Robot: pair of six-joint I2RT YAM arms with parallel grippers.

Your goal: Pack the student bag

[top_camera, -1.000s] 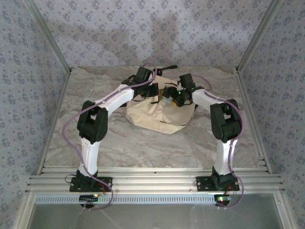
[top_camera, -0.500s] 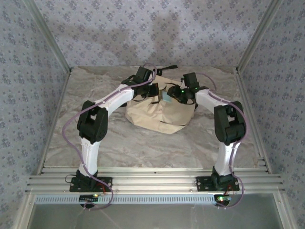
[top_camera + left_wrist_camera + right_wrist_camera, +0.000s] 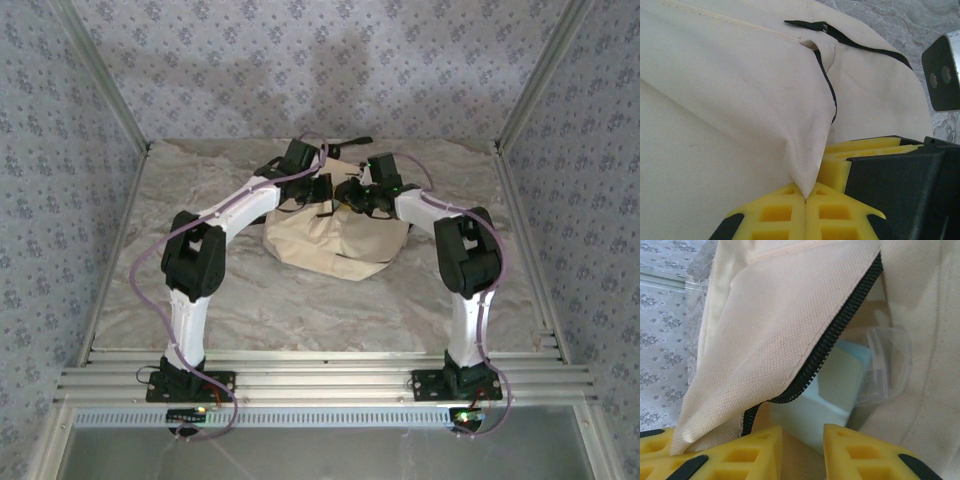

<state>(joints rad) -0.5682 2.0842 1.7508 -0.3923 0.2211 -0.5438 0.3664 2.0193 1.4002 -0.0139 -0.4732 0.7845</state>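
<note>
The student bag [image 3: 335,240] is being worked on at the far middle of the table [image 3: 250,290], between both arms. A fold of its cream fabric is being pinched by the left gripper [image 3: 806,197], whose yellow pads are pressed together on it. The right gripper [image 3: 802,437] is being held at the open zipper [image 3: 840,325], its jaws parted and gripping nothing. Inside, a pale blue block [image 3: 832,385] is being exposed beside what may be clear plastic wrapping [image 3: 887,365].
</note>
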